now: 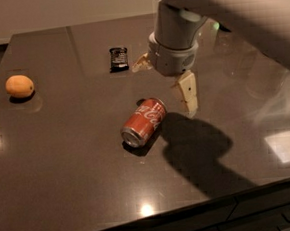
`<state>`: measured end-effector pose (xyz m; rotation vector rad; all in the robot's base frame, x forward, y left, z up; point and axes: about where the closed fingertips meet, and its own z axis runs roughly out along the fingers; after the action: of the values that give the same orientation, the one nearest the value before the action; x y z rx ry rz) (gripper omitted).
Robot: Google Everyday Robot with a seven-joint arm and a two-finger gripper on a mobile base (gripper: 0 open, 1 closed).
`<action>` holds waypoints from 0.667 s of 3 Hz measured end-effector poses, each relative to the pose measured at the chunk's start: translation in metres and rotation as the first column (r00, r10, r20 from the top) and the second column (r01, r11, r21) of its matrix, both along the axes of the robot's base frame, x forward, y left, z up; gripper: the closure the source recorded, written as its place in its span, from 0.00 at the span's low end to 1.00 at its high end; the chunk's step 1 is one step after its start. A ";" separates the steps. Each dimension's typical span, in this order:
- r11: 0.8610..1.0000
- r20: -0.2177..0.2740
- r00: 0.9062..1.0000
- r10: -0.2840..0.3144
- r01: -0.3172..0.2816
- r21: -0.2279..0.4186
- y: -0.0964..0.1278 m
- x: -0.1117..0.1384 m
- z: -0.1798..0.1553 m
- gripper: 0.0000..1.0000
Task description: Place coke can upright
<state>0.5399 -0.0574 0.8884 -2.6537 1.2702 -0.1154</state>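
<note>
The red coke can (143, 121) lies on its side near the middle of the dark table (65, 184), its silver end facing the front left. My gripper (164, 86) hangs just above and behind the can, slightly to its right. It is open and empty. One cream finger (187, 93) points down right of the can's far end, and the other finger (141, 62) sticks out to the left behind it. Neither finger touches the can.
An orange fruit (19, 86) sits at the left side of the table. A small dark wrapped snack bar (119, 58) lies behind the can. The arm's shadow falls right of the can. The table's front edge runs along the bottom.
</note>
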 end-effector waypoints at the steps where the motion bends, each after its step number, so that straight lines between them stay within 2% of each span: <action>1: 0.996 -0.018 0.998 0.062 -0.063 -0.062 0.012 0.001 -0.017 0.00; 2: 0.989 -0.047 0.994 0.101 -0.106 -0.102 0.016 0.001 -0.028 0.00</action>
<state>0.5407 -0.0412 0.8602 -2.8192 1.1661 -0.1147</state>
